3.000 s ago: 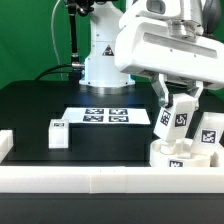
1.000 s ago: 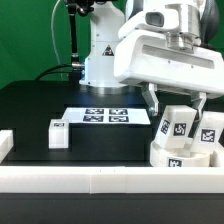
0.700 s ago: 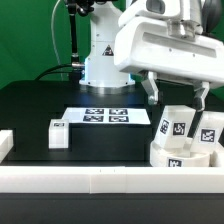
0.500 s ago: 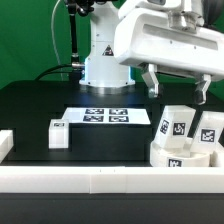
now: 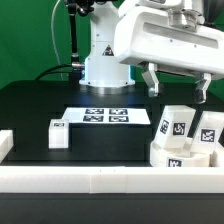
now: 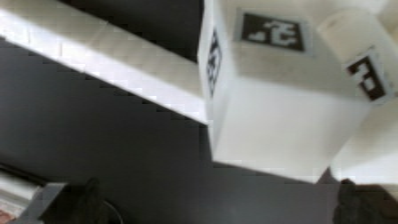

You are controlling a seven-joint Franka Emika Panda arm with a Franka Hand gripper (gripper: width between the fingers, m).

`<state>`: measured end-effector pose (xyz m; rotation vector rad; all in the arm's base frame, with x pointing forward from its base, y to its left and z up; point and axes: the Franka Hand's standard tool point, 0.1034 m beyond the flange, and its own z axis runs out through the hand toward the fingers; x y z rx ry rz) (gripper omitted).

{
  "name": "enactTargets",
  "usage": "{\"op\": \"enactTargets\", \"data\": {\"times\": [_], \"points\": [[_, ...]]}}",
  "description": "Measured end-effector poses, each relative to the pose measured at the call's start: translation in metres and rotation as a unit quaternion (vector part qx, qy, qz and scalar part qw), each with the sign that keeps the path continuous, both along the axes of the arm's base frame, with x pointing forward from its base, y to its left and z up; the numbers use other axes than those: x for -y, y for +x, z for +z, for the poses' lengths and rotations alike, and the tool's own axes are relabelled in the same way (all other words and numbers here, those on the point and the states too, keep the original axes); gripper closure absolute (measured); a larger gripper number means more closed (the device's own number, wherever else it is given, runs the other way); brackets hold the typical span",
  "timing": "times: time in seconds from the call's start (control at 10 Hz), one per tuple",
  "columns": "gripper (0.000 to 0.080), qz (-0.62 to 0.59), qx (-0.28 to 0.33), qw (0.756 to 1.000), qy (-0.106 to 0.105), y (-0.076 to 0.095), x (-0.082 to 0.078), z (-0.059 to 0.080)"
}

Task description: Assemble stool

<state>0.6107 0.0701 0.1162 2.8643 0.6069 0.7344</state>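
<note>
The round white seat (image 5: pixel 172 157) lies at the exterior view's right, against the front rail. Two white tagged legs stand upright on it: one (image 5: pixel 177 122) directly under my gripper, another (image 5: pixel 211 128) to its right. A third leg (image 5: pixel 59 133) lies loose on the black table towards the left. My gripper (image 5: pixel 177 84) hangs open just above the nearer upright leg, its fingers (image 5: pixel 150 77) spread wide and touching nothing. In the wrist view that leg (image 6: pixel 285 95) fills the picture with its tags showing, and the gripper (image 6: pixel 214 198) has nothing between its fingers.
The marker board (image 5: pixel 110 116) lies flat on the table in front of the arm's white base (image 5: pixel 103 62). A long white rail (image 5: pixel 100 180) runs along the front edge, and a short one (image 5: pixel 5 145) stands at the left. The wrist view shows a white rail (image 6: pixel 107 62) crossing behind the leg.
The gripper has let go of the leg it held on the seat, spread its fingers and risen clear above it. The leg stays upright on the seat.
</note>
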Motion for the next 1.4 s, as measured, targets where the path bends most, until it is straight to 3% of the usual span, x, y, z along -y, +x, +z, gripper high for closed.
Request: {"op": "enactTargets", "data": {"times": [0.1, 0.5, 0.7, 1.1, 1.4], "points": [[0.0151, -0.002, -0.009, 1.0, 0.001, -0.002, -0.001, -0.001], [0.0151, -0.02, -0.171, 0.985, -0.011, -0.009, -0.008, -0.005], [0.0151, -0.029, -0.23, 0.973, -0.017, -0.013, -0.003, -0.008], [0.0151, -0.01, -0.23, 0.973, -0.025, -0.013, 0.0, -0.01], [0.0151, 0.17, -0.233, 0.954, -0.081, -0.009, 0.007, -0.007]]}}
